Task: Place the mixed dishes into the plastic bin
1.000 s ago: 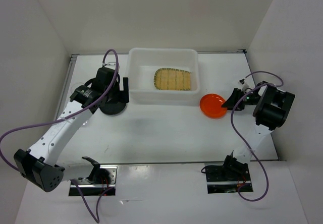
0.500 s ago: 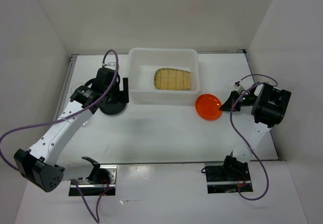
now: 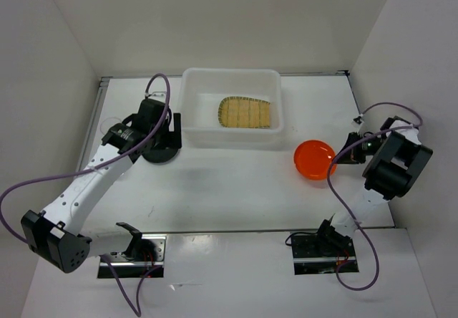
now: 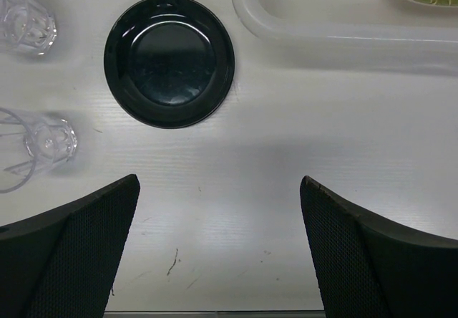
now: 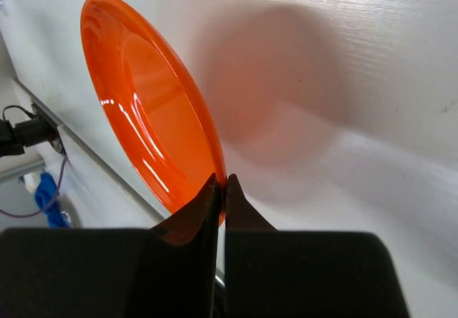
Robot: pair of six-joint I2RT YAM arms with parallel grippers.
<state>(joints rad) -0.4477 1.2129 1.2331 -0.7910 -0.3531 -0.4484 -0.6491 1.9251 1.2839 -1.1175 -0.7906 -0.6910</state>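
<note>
Orange plate is tilting right of the plastic bin; I'm pinching its rim in the right fingers, probably off the surface, while my left fingers are gaping left of the bin.

A white worktop stands boxed in by plain white panels: a back wall, a left wall and a right wall (all bare). A thin metal strip edges the worktop's left side. Light is even, shadows soft; faint scuffs mark the surface.

An orange plate, a glossy black plate, a white bin — tan woven tray, green-rimmed.
</note>
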